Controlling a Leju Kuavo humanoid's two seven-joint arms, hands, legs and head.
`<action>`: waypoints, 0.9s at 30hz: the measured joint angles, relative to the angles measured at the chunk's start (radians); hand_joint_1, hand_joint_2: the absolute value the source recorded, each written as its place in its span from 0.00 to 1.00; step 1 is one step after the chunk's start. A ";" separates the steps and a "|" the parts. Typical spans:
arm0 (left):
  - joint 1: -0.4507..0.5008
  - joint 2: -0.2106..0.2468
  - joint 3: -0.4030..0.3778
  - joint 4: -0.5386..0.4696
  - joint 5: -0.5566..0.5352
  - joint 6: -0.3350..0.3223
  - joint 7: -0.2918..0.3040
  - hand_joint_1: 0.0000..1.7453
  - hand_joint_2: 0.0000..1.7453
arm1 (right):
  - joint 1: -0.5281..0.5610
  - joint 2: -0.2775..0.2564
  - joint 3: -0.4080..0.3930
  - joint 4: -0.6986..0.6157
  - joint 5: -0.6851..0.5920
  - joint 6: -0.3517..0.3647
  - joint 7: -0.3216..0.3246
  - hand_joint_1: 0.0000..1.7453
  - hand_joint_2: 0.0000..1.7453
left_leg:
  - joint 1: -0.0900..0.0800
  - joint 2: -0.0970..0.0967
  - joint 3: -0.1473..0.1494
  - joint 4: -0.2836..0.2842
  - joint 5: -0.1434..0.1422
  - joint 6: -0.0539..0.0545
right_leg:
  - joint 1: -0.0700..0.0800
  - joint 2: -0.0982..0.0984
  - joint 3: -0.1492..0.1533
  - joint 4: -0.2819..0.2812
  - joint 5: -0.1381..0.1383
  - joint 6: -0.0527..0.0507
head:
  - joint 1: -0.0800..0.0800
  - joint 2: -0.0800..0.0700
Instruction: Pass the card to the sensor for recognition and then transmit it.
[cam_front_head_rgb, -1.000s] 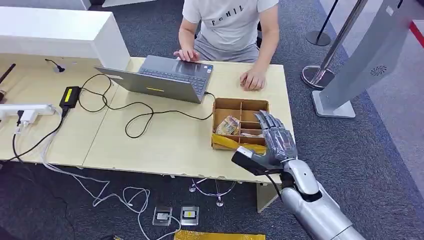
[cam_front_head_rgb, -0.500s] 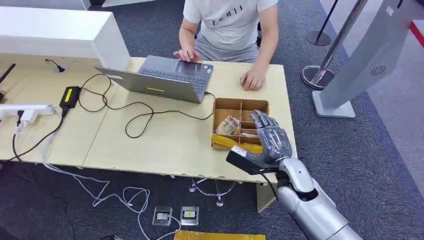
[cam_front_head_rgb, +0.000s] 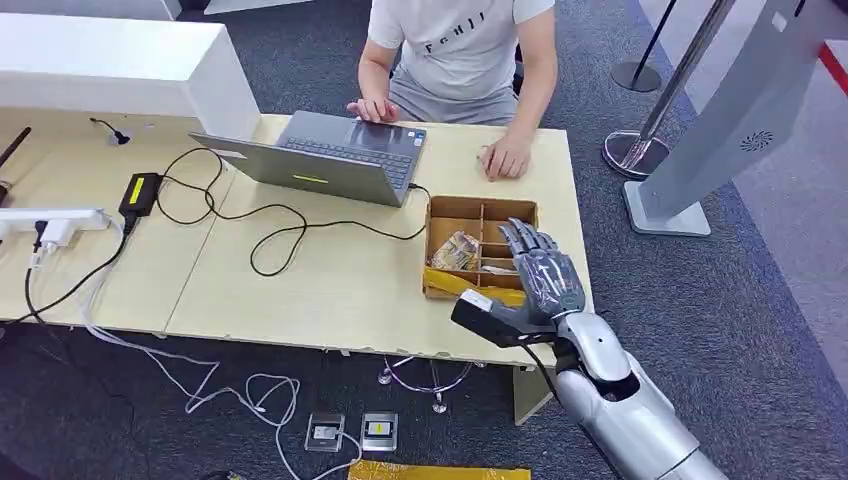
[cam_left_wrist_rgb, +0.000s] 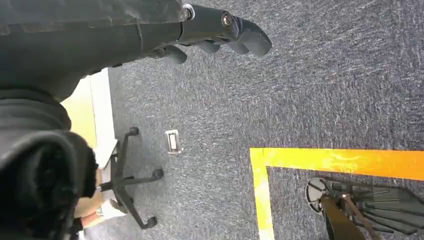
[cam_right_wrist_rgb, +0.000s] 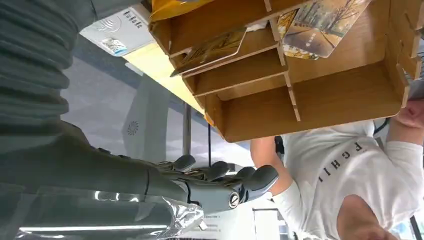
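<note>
A cardboard sorter box (cam_front_head_rgb: 480, 212) with several compartments sits at the table's right end. Picture cards (cam_front_head_rgb: 455, 250) lie in its left compartment, and in the right wrist view these cards (cam_right_wrist_rgb: 325, 25) lie flat while another card (cam_right_wrist_rgb: 210, 47) leans in a narrow slot. A white card sensor (cam_right_wrist_rgb: 117, 32) lies beside the box's yellow-taped side. My right hand (cam_front_head_rgb: 540, 275) hovers over the box's near right corner, fingers (cam_right_wrist_rgb: 225, 185) straight and spread, holding nothing. My left hand (cam_left_wrist_rgb: 220, 27) hangs over grey carpet with nothing in it.
A person sits across the table, one hand (cam_front_head_rgb: 375, 108) on a grey laptop (cam_front_head_rgb: 330, 155), the other hand (cam_front_head_rgb: 505, 160) resting just beyond the box. Black cables (cam_front_head_rgb: 270, 225) and a power strip (cam_front_head_rgb: 55, 222) lie to the left. A white kiosk (cam_front_head_rgb: 720, 130) stands to the right.
My right hand has shifted slightly leftward and nearer over the box's front corner. The fingers stay spread; the cards and the person have not moved.
</note>
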 joint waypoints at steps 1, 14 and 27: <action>0.000 0.000 0.000 0.000 0.000 0.000 0.000 0.00 0.00 | 0.001 0.000 -0.003 -0.003 0.003 0.005 0.002 0.00 1.00 | 0.000 0.000 0.000 0.000 0.000 0.000 | 0.000 0.000 0.000 0.000 0.000 0.000 | 0.000 0.000; 0.000 0.000 -0.024 0.003 -0.008 -0.002 0.000 0.00 0.00 | 0.011 0.016 -0.021 0.015 0.032 -0.034 -0.016 0.00 1.00 | 0.000 0.000 0.000 0.000 0.000 0.000 | 0.000 0.000 0.000 0.000 0.000 0.000 | 0.000 0.000; 0.000 0.000 -0.040 0.003 -0.009 -0.002 0.000 0.00 0.00 | 0.012 0.043 -0.031 0.095 0.045 -0.079 -0.033 0.00 1.00 | 0.000 0.000 0.000 0.000 0.000 0.000 | 0.000 0.000 0.000 0.000 0.000 0.000 | 0.000 0.000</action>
